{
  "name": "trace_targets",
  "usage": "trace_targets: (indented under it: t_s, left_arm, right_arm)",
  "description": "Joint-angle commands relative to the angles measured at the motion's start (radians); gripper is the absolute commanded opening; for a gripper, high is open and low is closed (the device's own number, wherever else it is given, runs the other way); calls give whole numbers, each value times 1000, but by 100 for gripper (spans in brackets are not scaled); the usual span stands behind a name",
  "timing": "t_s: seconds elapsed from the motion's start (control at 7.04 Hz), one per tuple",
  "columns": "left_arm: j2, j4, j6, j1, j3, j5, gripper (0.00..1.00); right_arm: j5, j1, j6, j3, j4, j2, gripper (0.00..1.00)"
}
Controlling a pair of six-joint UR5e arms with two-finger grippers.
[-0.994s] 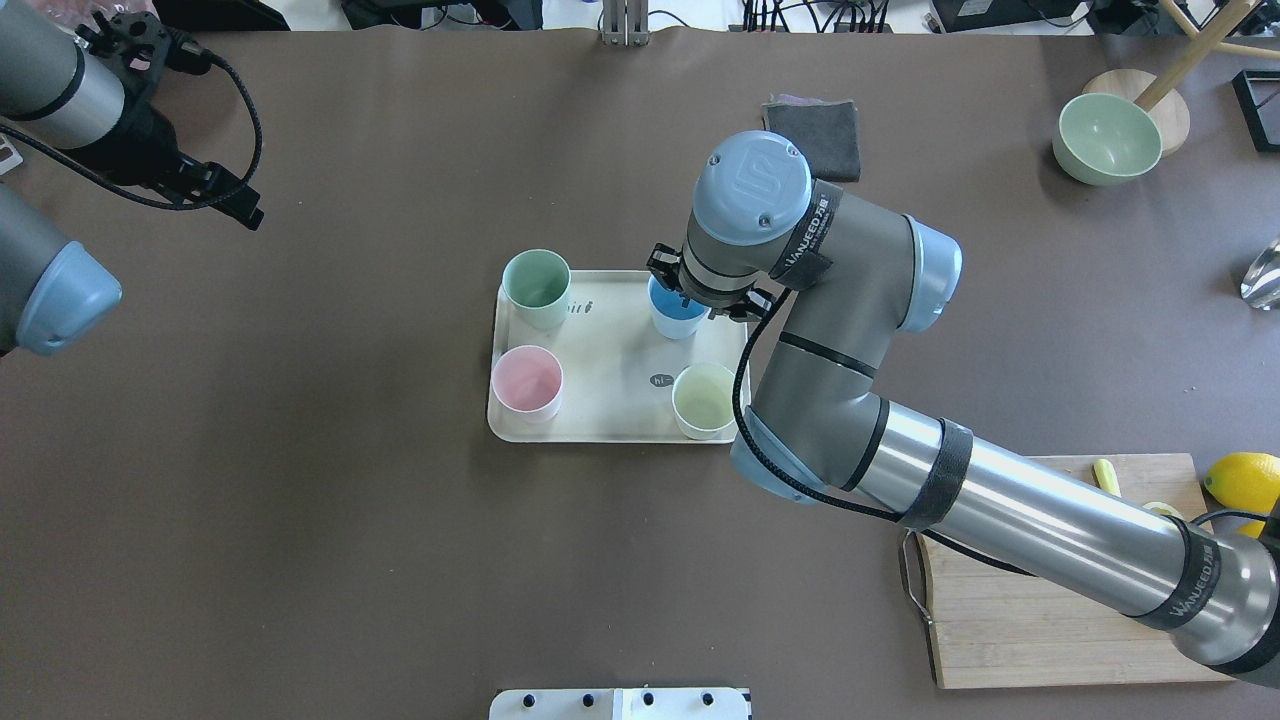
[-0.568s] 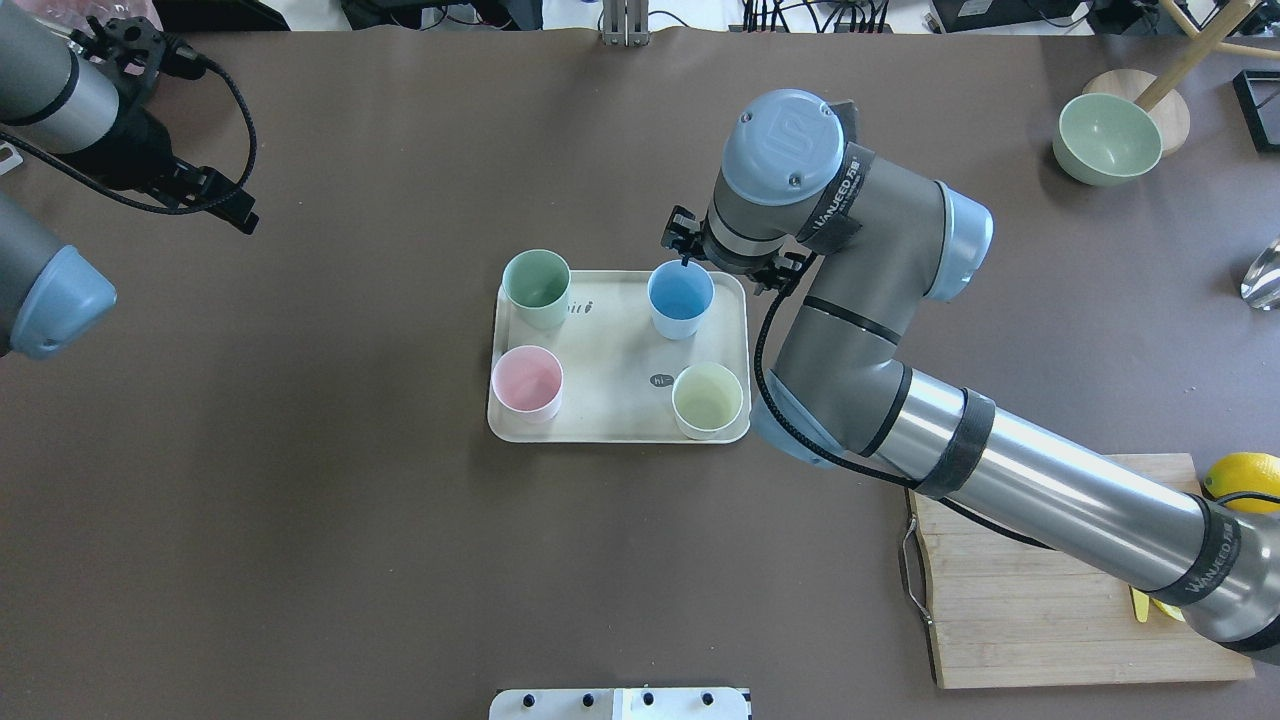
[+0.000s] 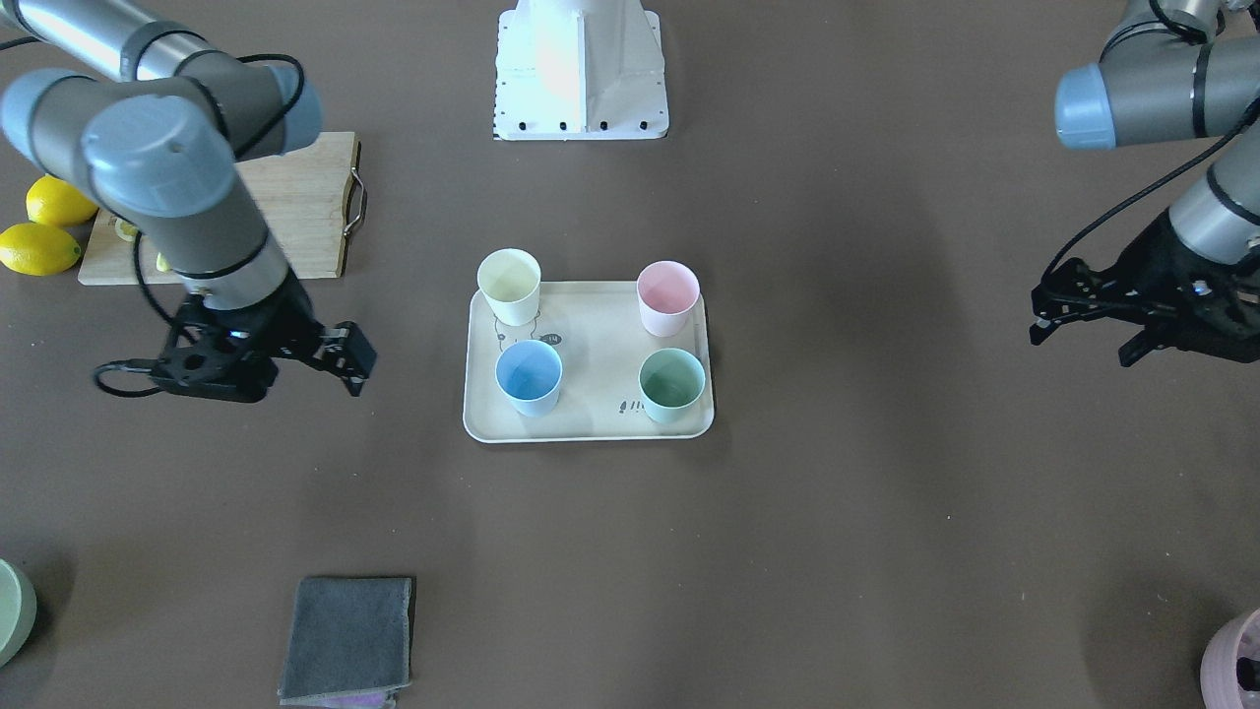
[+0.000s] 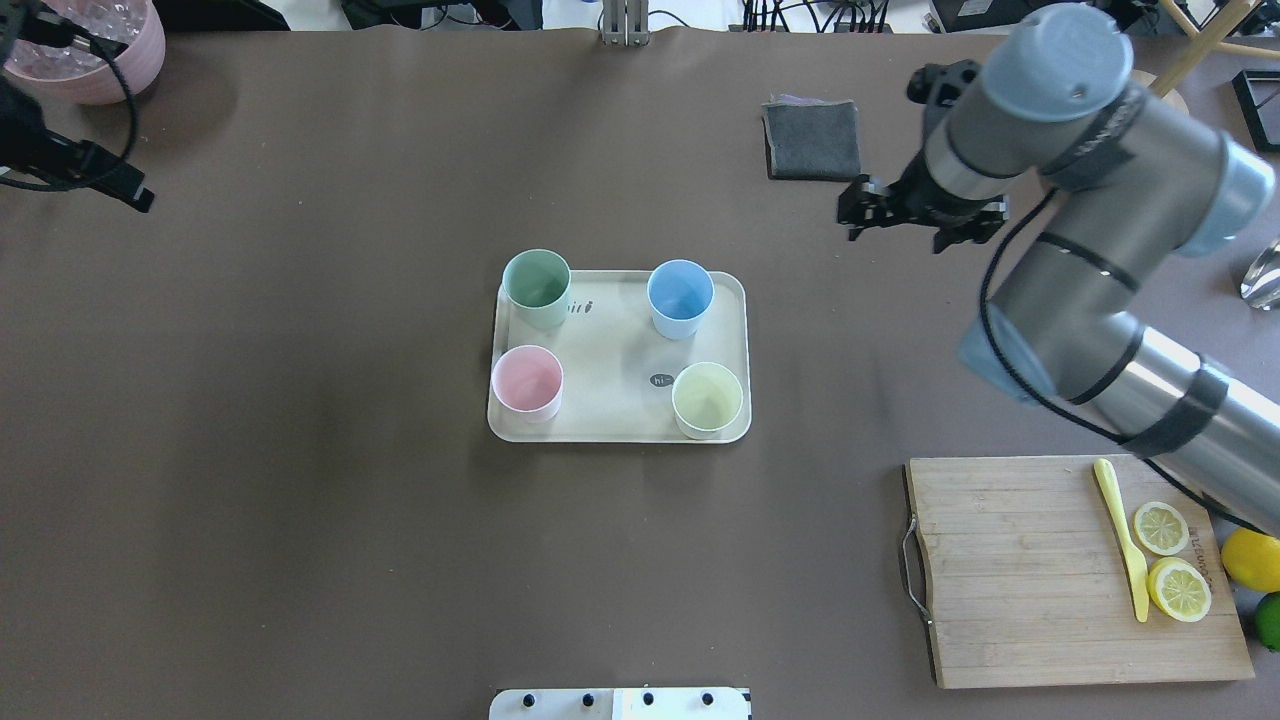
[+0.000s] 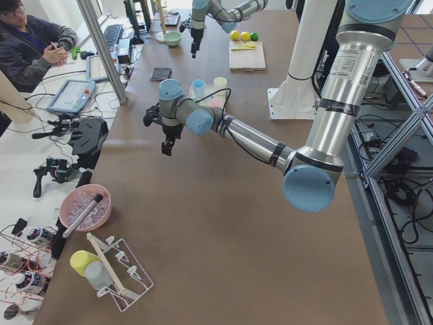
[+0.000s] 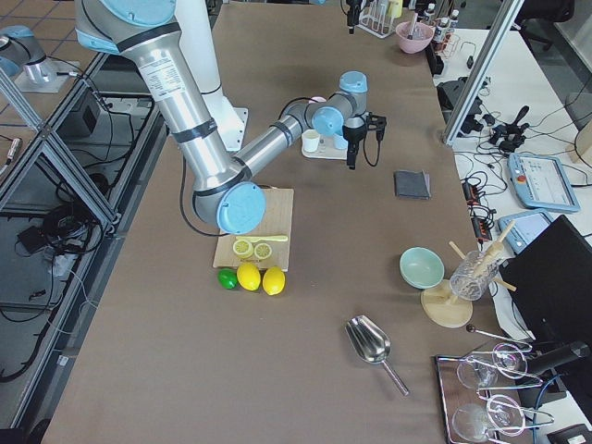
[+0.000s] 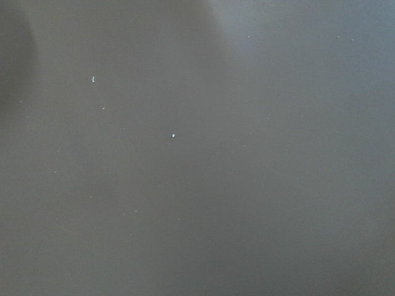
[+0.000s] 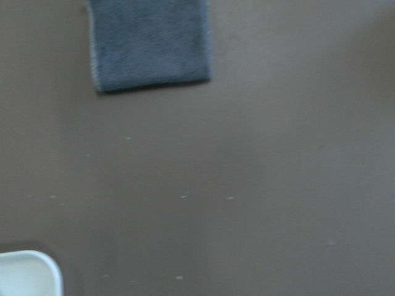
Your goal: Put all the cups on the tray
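Right wrist-mounted view shows no fingers, only brown table, the grey cloth (image 8: pixel 150 43) at its top and one tray corner at lower left. Left wrist view gives bare table, nothing else. For both grippers, the jaws are apart.

Front-facing view has the right gripper (image 3: pixel 226 359) hanging empty over bare table, well to the right of the tray (image 3: pixel 591 431), wrist pointing down, elbow bent high. Left gripper (image 3: pixel 1058 310) is tilted and empty, well off to the tray's left. Overhead clips it at the frame edge.

Tray sits mid-table with all four cups upright on it, one per corner, none touching. Mint cup (image 3: pixel 671 385) is far left and blue cup (image 3: pixel 529 377) far right. Pink cup (image 3: pixel 667 297) is near left and yellow cup (image 3: pixel 509 286) near right, near meaning robot side.

Overhead shows the cutting board (image 4: pixel 1010 570) with two lemon slices (image 4: pixel 1170 560) and a yellow knife (image 4: pixel 1125 540). In the front view the right arm covers most of these.
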Motion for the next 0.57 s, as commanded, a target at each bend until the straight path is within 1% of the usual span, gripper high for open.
trace_targets:
  t_s: [0.0,0.14,0.28,0.43]
  left_arm:
    - [29,237,364,-202,1,-45,98]
    - [27,354,510,-275,8,-7,98]
    - [58,377,548,-328,42,48,98]
    - [100,380,550,-365,89,51,98]
  right_arm:
    - [138,201,-396,26,-4,-147,100]
    - [203,279,-540,24,-5,-213,100]
    - [239,350,-709,22,-16,-291,100]
    - [279,436,-882,24,-34,-372,100]
